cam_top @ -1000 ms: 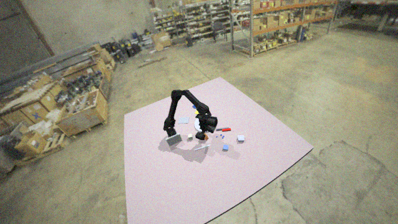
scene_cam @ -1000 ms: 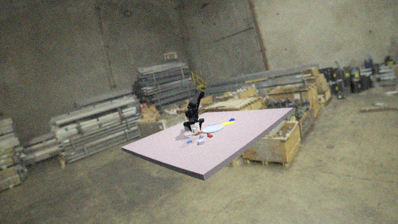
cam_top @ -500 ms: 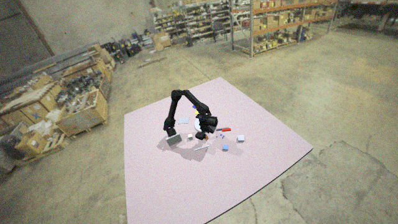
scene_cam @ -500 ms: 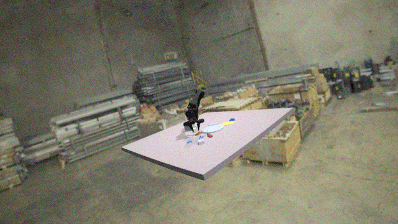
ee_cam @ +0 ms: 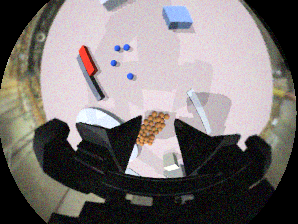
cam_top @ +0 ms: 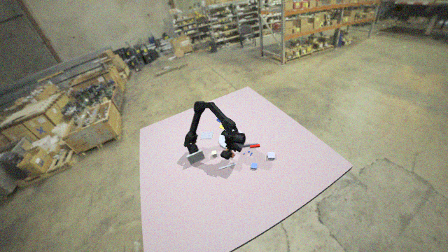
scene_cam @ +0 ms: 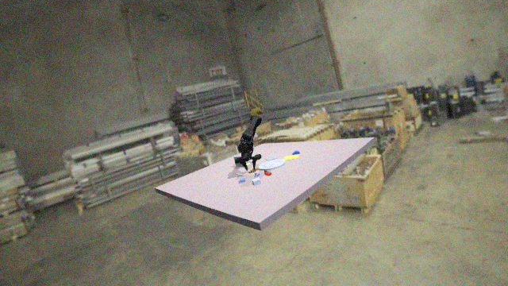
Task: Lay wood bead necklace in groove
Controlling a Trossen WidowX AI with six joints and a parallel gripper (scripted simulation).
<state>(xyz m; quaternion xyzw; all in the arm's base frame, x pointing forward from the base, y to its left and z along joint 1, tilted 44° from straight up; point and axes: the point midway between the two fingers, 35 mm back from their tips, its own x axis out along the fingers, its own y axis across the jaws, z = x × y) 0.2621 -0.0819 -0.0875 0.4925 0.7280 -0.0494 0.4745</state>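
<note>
The wood bead necklace (ee_cam: 154,126) (scene_cam: 252,171) lies bunched in a small orange-brown heap on the table. The round bead board (ee_cam: 96,115) (cam_top: 222,141) (scene_cam: 271,164) is a pale disc beside the heap, on its left in the wrist view, partly hidden by the left finger. Its groove is hard to make out. My gripper (ee_cam: 158,119) (cam_top: 232,153) is open, its fingers partway apart on either side of the heap in the wrist view. The beads show between and below the fingertips, not pinched. Their exact height gap to the fingertips cannot be told.
A red-and-grey bar (ee_cam: 88,62) (cam_top: 255,145), several small blue balls (ee_cam: 130,76), a blue block (ee_cam: 177,17) (cam_top: 254,166), a whitish block (cam_top: 271,155), a pale strip (ee_cam: 199,110) (cam_top: 227,166) and a cream block (cam_top: 214,153) lie around. A yellow piece (scene_cam: 291,157) lies behind the board.
</note>
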